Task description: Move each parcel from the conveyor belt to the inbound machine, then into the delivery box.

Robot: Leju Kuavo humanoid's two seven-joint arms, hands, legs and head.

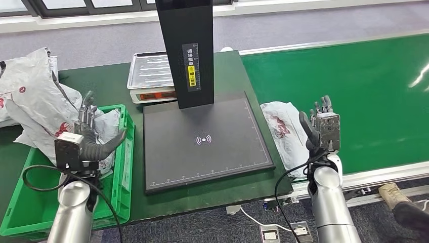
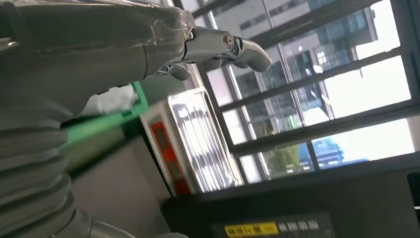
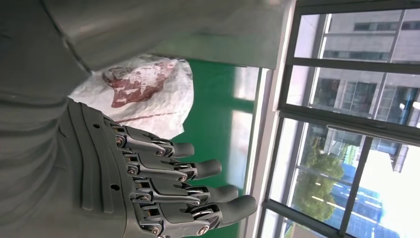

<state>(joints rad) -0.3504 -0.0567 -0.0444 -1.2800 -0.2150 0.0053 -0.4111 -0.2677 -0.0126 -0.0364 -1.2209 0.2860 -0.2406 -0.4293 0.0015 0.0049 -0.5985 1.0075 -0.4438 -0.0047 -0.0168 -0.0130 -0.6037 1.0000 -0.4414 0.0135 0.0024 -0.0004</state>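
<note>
A white plastic parcel (image 1: 284,132) with red print lies on the green conveyor belt (image 1: 364,96), at its left edge beside the black scanner pad (image 1: 202,139). My right hand (image 1: 320,126) stands upright just right of that parcel, fingers close together and holding nothing; the right wrist view shows the fingers (image 3: 168,178) side by side with the parcel (image 3: 143,94) behind them. My left hand (image 1: 88,134) hovers open over the green delivery box (image 1: 124,167), where white parcels (image 1: 103,129) lie. Nothing rests on the scanner pad.
A black post (image 1: 187,50) rises at the back of the pad, with a silver weighing scale (image 1: 149,76) behind it. More white parcels (image 1: 35,96) are heaped left of the box. A person's shoe (image 1: 392,195) shows on the floor at the right.
</note>
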